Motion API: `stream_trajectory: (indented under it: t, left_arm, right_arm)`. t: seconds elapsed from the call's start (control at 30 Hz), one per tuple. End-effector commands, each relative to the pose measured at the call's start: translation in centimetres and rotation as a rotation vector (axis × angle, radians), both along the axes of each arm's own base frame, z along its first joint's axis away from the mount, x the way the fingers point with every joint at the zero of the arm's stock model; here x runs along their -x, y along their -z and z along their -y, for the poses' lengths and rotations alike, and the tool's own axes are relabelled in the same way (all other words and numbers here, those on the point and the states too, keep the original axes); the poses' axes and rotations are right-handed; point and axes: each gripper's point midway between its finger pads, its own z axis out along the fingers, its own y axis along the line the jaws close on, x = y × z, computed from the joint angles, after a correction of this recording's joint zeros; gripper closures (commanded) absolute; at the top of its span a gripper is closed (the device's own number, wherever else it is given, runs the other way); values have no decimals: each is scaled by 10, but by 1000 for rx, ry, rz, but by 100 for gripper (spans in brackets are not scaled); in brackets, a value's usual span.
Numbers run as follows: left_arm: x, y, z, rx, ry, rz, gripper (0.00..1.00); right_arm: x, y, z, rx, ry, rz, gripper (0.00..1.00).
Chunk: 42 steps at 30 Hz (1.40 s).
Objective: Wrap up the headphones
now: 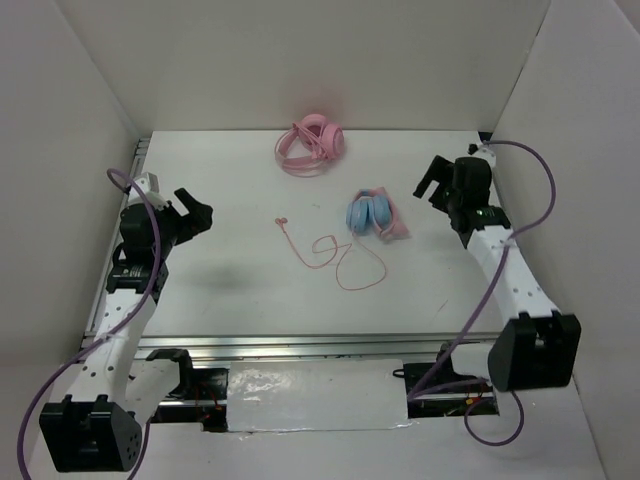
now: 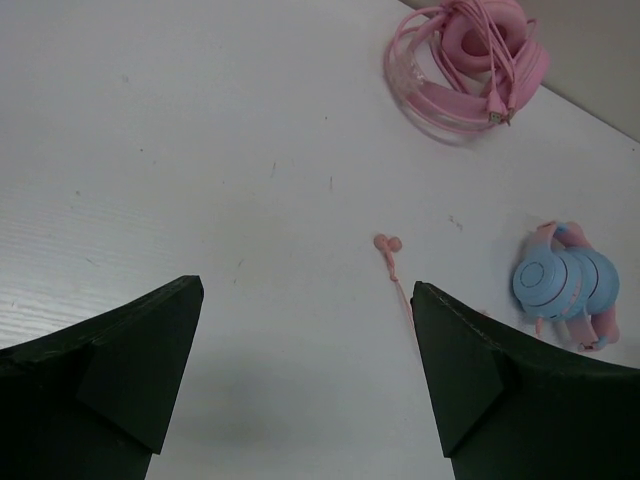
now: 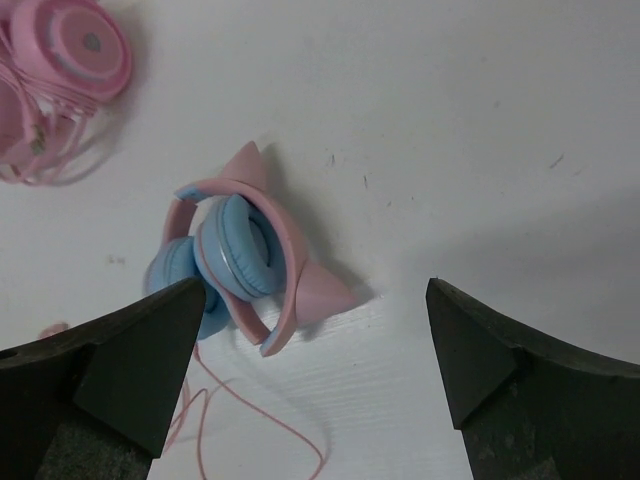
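Observation:
The headphones [image 1: 372, 214] with light blue ear cups and a pink cat-ear headband lie folded near the middle of the table. They also show in the right wrist view [image 3: 240, 262] and the left wrist view [image 2: 566, 285]. A thin pink cable [image 1: 340, 256] trails loose in loops toward the front left and ends in a pair of earbuds [image 2: 388, 244]. My left gripper [image 1: 196, 212] is open and empty above the left side of the table. My right gripper [image 1: 432, 178] is open and empty, above the table just right of the headphones.
All-pink headphones [image 1: 312, 145] with their cable wound up lie at the back middle, and also show in the left wrist view [image 2: 468, 62]. White walls close in the table [image 1: 240, 290] on the left, back and right. A metal rail [image 1: 300, 347] runs along the near edge.

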Motion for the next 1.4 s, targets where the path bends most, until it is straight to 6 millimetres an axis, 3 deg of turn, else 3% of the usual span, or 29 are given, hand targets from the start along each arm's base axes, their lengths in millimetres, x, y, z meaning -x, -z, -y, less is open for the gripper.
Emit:
stream_trajectory:
  t: [0.0,0.03,0.07,0.23,0.53,0.7,0.8,0.87,0.93,1.03,1.13,1.23,1.37]
  left_arm:
    - [-6,-12,3,2,26,22,1]
    - [-7,-10,2,-3,25,17,1]
    - [-7,-8,1,-7,21,13,1]
    - [-11,1,1,-23,35,-9,1]
    - [-16,14,1,-56,56,-41,1]
    - [-18,21,-1,-69,53,-58,1]
    - [-19,23,-1,-76,61,-62,1]
    - [-20,21,-1,-84,69,-61,1]
    - [-21,19,3,-97,102,-57,1]
    - [-24,15,9,-109,138,-47,1]
    - [-27,11,22,-104,213,-31,1]
    - [-29,6,44,-107,329,-17,1]
    - [-32,-6,90,-120,532,-3,1]
  right_arm:
    - [-20,32,-10,20,-102,-149,0]
    - [-31,30,-10,51,-128,-149,0]
    - [-39,51,-10,56,-132,-202,0]
    - [-64,87,-36,35,-331,-292,3]
    - [-54,148,-49,1,-347,-457,12]
    - [-56,164,-65,10,-394,-504,17]
    - [-58,172,-77,21,-419,-519,26]
    - [-57,173,-79,29,-424,-528,51]
    - [-60,173,-82,23,-437,-523,74]
    - [-62,166,-88,23,-487,-496,98]
    - [-69,145,-92,59,-537,-430,100]
    - [-69,108,-101,126,-636,-326,100]
    - [-53,45,-121,346,-875,-124,100]
